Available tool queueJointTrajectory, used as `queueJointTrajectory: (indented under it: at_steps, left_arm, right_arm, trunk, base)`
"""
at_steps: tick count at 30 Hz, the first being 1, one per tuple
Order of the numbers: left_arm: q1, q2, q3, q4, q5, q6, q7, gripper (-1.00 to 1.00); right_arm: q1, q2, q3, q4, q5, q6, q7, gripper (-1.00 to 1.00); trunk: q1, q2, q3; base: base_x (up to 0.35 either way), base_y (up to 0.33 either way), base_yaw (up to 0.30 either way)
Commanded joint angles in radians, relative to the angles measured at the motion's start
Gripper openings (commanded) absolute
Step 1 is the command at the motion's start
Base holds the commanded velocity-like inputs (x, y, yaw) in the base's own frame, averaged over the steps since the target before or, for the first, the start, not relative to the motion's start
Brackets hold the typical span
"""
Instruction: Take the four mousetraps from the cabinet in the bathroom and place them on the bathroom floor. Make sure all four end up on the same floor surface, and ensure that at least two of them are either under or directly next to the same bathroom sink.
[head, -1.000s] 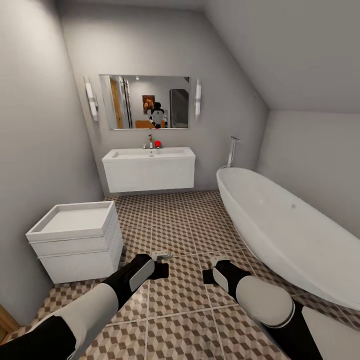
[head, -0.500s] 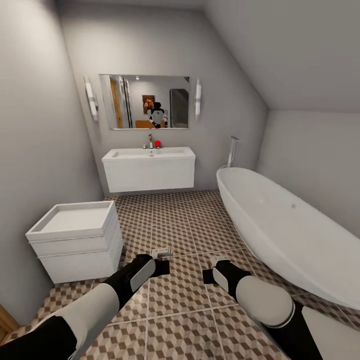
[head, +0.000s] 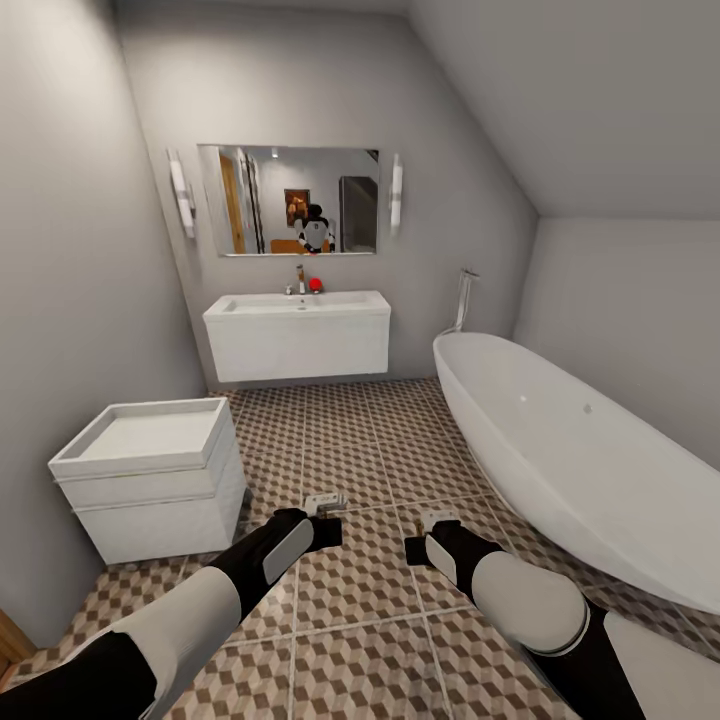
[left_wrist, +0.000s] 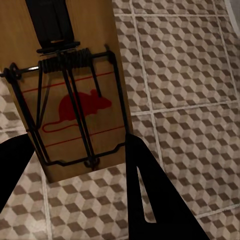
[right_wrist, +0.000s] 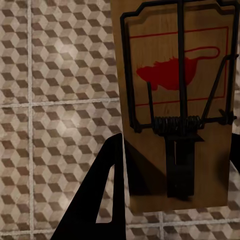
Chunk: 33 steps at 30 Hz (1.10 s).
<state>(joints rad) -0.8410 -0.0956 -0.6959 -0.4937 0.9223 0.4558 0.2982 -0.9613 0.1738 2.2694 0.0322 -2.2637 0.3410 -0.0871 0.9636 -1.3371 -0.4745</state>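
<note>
Head view showed each end effector, left (head: 325, 502) and right (head: 437, 519), pinching a mousetrap (left_wrist: 70, 95) above the bathroom floor (head: 370, 450), well short of the sink (head: 297, 335); dropped here, neither might count as beside it.

Head camera high, faces sink (head: 297, 335) wall; wrist cameras close, downward; all share bathroom floor (head: 372, 452).

A home bathroom — wall-hung sink (head: 297, 335), mirror (head: 288, 200), oval bathtub (head: 570, 455), cube-patterned tile floor (head: 370, 440).
</note>
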Motion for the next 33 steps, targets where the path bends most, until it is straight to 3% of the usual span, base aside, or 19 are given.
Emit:
queueJointTrajectory:
  at_steps: [1,26,33]
  left_arm:
    - [-0.001,0.000,-0.007,-0.002,0.010,0.001,0.009,-1.00]
    - [-0.001,-0.040,-0.008,-0.001,-0.052,-0.010,0.010,-1.00]
    - [-0.001,-0.044,-0.007,0.002,-0.053,-0.014,0.010,-1.00]
  right_arm:
    - [-0.001,0.001,0.009,0.002,-0.011,0.004,-0.004,-1.00]
    - [-0.001,0.001,0.009,0.002,-0.011,0.004,-0.004,-1.00]
    - [-0.001,0.001,0.010,0.002,-0.011,0.015,-0.003,-1.00]
  trunk:
    - [0.004,-0.008,-0.004]
    - [0.100,-0.183,-0.083]
    - [0.127,-0.232,-0.105]
  base:
    - [0.000,0.000,0.000]
    - [0.000,0.000,0.000]
    - [0.000,0.000,0.000]
